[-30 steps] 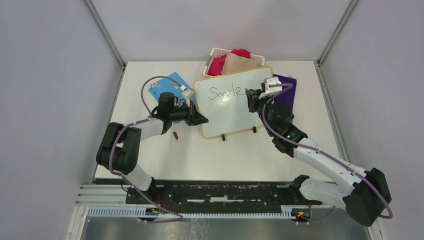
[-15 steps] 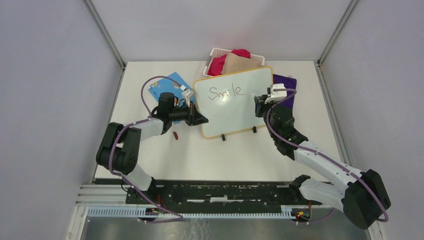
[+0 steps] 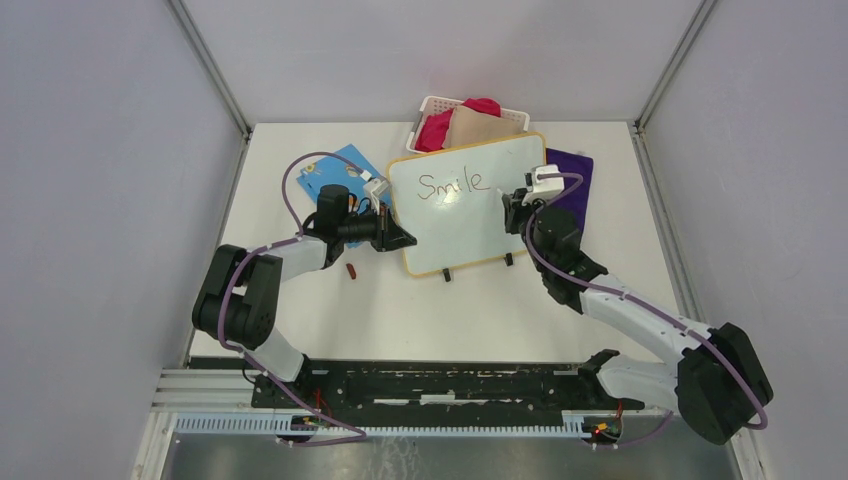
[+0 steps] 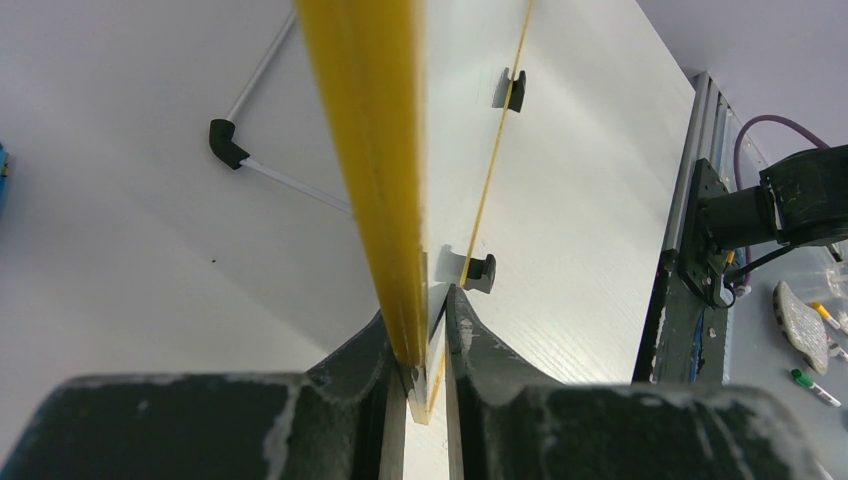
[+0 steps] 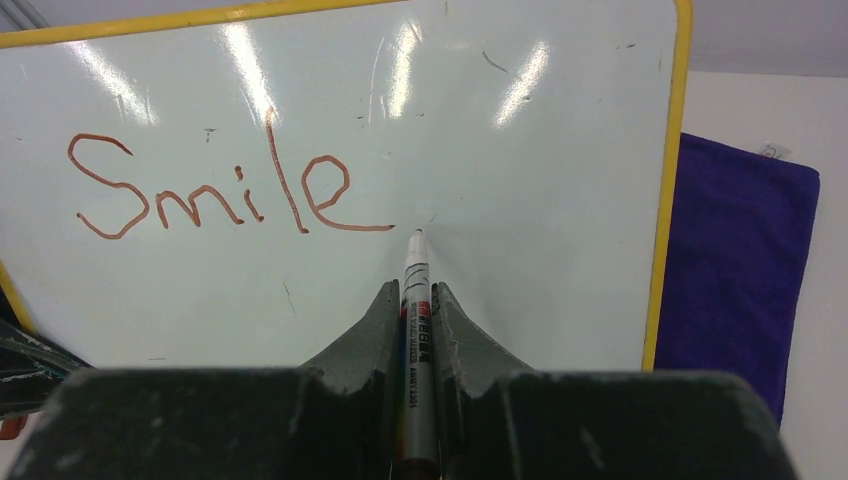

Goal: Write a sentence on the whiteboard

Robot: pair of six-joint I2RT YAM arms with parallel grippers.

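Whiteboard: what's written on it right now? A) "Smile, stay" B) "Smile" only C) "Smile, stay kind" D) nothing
B: the sentence reads only "Smile" on the whiteboard, and the marker in the right gripper points just past the e.

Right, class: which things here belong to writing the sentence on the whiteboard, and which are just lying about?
In use: whiteboard, Smile, marker, left claw, right claw.
Lying about: blue card, purple cloth, white basket, small red piece.
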